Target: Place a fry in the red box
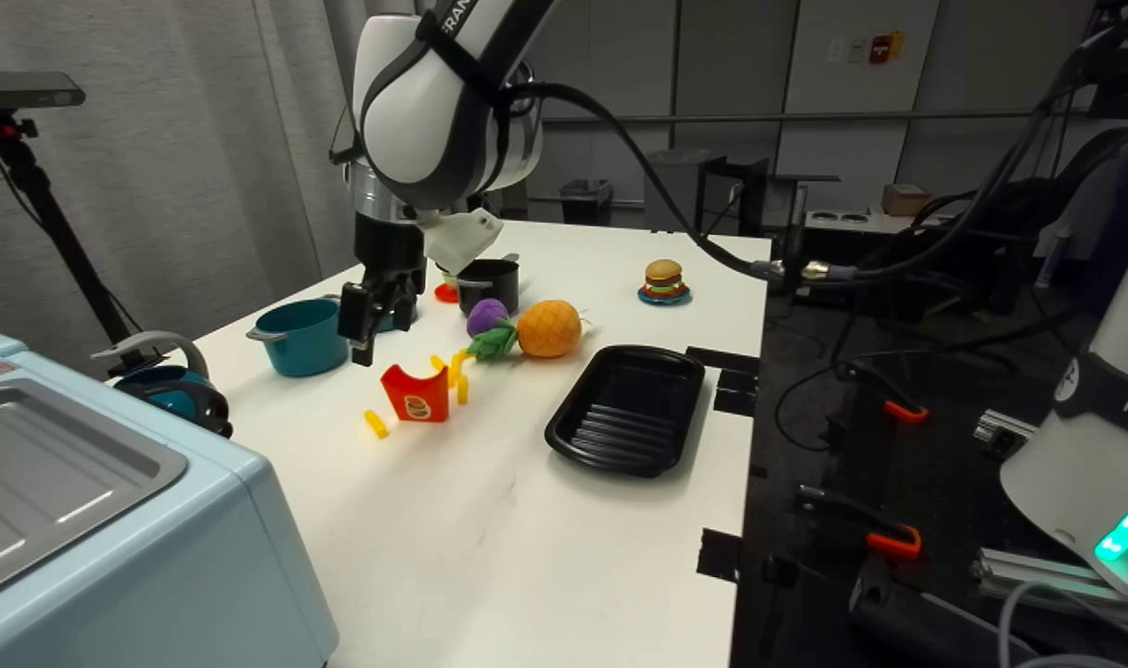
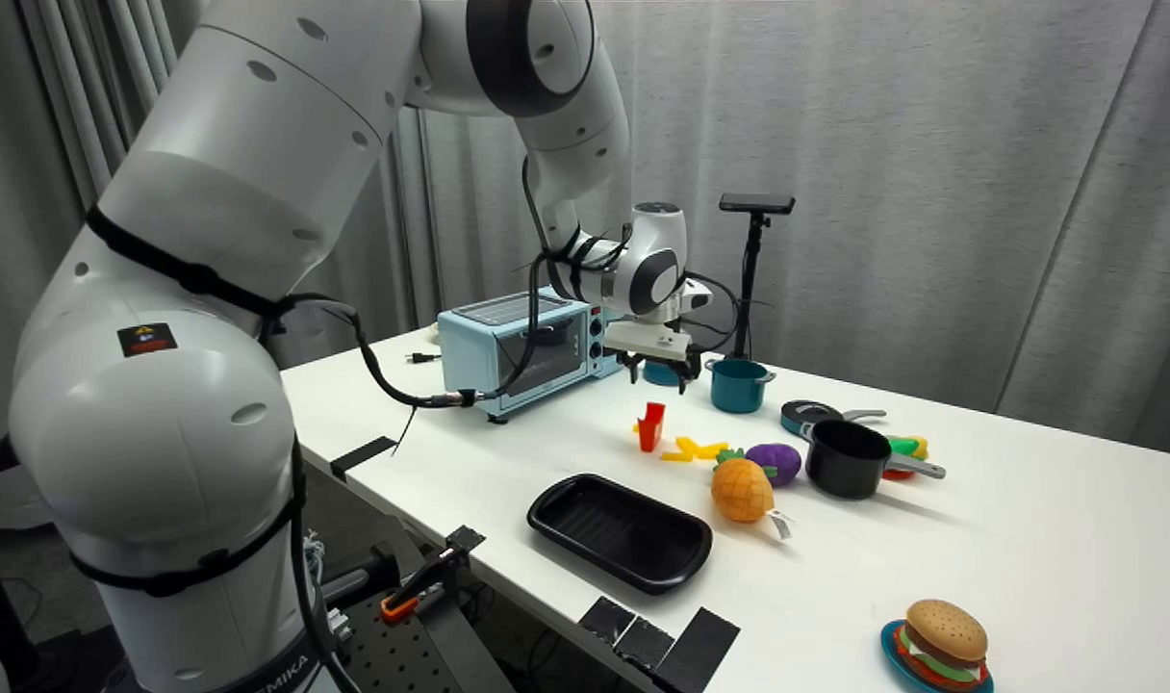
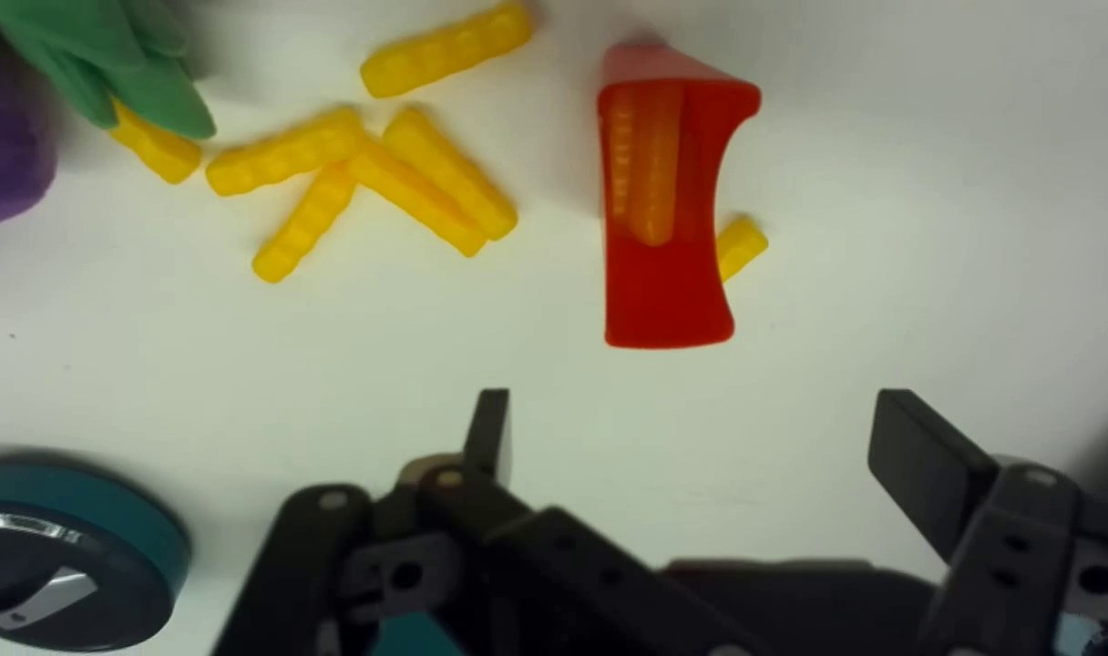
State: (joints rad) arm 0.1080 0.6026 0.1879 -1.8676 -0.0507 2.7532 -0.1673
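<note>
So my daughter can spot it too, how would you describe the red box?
On the white table in an exterior view, look between the teal pot and the black ridged pan. The red box stands there beside loose yellow fries. Unlike those small sticks, it is red, upright and open-topped, with a scooped rim.

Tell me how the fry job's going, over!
Gripper open, nothing held. Red box standing, fries inside. Loose fries beside it; green leaves partly hide one fry.
</note>
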